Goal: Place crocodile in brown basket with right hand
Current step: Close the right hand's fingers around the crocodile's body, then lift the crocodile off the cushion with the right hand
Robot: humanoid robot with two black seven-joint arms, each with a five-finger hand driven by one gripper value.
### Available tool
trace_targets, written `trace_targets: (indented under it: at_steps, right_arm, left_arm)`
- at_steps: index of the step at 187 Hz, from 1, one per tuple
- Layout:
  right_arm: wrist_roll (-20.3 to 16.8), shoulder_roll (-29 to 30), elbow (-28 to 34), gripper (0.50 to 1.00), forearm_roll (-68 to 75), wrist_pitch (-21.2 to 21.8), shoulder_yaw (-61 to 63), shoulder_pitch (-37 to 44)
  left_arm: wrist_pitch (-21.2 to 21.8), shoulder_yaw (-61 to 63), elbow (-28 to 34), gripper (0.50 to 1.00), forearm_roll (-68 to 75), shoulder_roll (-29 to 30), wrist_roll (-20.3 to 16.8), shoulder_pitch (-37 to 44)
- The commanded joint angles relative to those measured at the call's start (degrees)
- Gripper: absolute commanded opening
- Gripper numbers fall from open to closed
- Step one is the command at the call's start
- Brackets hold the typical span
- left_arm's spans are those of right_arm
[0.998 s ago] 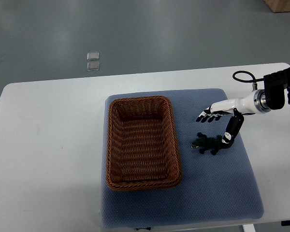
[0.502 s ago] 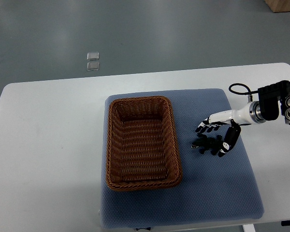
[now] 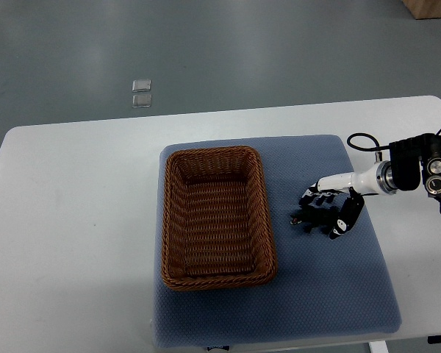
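We're early in the job: croc [image 3: 307, 219] isn't in the basket [image 3: 209, 151] yet. It lies on the blue mat [image 3: 316, 294], right of centre in the frame, near the basket's right wall but apart from it. Right hand [image 3: 334, 204] comes in from the right edge & sits over the croc's right end, fingers [image 3: 316, 198] curled down by its upper side, thumb at lower right. Looks still open round it, not gripping yet. Croc seems to rest on the mat, no lift yet. Basket, centre-left, holds nothing we can see. Left to do, as we judge: close grip, lift, carry left over the rim, release inside
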Motion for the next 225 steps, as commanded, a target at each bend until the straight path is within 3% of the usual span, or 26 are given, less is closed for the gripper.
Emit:
trace_targets:
  at_steps: [1, 36, 56, 84, 112, 146, 225]
  right_arm:
    - [0.41, 0.33, -0.14, 0.844, -1.21, -1.1, -0.31, -0.51]
    - [0.76, 0.6, -0.76, 0.823, -2.61, -2.16, -0.31, -0.86]
    - [0.93, 0.69, -0.93, 0.787, -2.88, -2.42, -0.4, -0.86]
    - [1.81, 0.6, -0.93, 0.652, -3.58, -2.51, -0.84, -0.86]
    - [2.08, 0.51, -0.93, 0.611, -3.76, -2.51, -0.84, -0.86]
    - [2.43, 0.25, -0.93, 0.507, -3.76, -2.51, -0.66, -0.51]
    - [2.78, -2.65, -0.49, 0.5, -2.7, -1.98, -0.05, 2.22]
  left_arm:
    - [0.0, 0.0, 0.0, 1.0, 0.07, 0.0, 0.0, 0.02]
    - [0.0, 0.0, 0.0, 1.0, 0.07, 0.0, 0.0, 0.02]
    - [0.0, 0.0, 0.0, 1.0, -0.01, 0.0, 0.0, 0.02]
    - [0.0, 0.0, 0.0, 1.0, 0.07, 0.0, 0.0, 0.11]
    - [0.0, 0.0, 0.0, 1.0, -0.01, 0.0, 0.0, 0.11]
    - [0.0, 0.0, 0.09, 1.0, 0.07, 0.0, 0.0, 0.11]
    - [0.18, 0.09, 0.0, 1.0, -0.01, 0.0, 0.0, 0.11]
